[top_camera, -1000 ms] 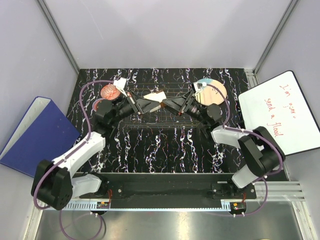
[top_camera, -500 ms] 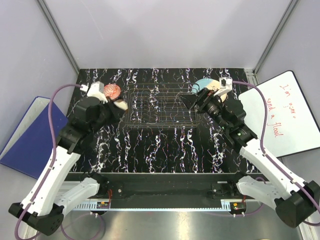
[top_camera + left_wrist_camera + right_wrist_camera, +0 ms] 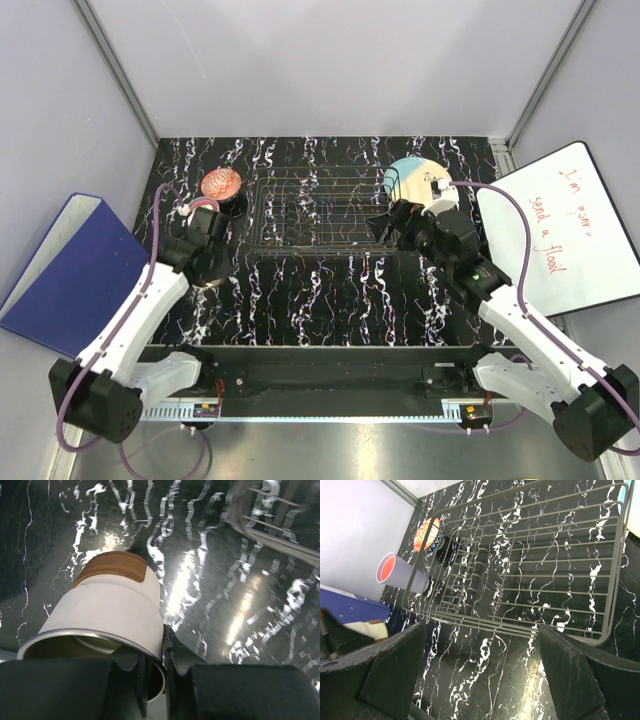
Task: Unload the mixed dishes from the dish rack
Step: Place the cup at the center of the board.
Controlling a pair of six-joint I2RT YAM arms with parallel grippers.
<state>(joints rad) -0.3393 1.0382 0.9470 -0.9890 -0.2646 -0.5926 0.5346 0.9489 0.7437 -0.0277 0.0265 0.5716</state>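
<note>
1. Layout. The black marbled table (image 3: 330, 300) carries everything. The wire rack (image 3: 300, 200) sits at upper centre of the overhead view, and no dish shows inside it. The plate (image 3: 412, 178) lies just beside the rack's right end, and the bowl (image 3: 222, 183) just beside its left end. In the right wrist view the lavender cup (image 3: 400, 572) stands at left of frame, outside the rack wall and below the bowl.

2. Pincers. My left pincer (image 3: 154, 660) is clamped on the rim of the whitish cup (image 3: 107, 605), one finger inside and one outside. The cup hangs tilted, brown base toward the table at centre left of that view. Whether the base touches the table cannot be determined. My right pincer (image 3: 481, 630) is spread wide with nothing in it, above the rack's near right corner.

3. Hazards.
- Releasing the tilted cup may let it topple or roll toward the lavender cup and the bowl nearby.
- A grip on the rim alone may let the cup swing or slip.
- My right fingers may snag the rack wire or nudge the plate when moving off.

4. Count. One rack, one plate, one bowl and two cups are visible. The lavender cup shows pink inside; no separate pink cup can be made out.
</note>
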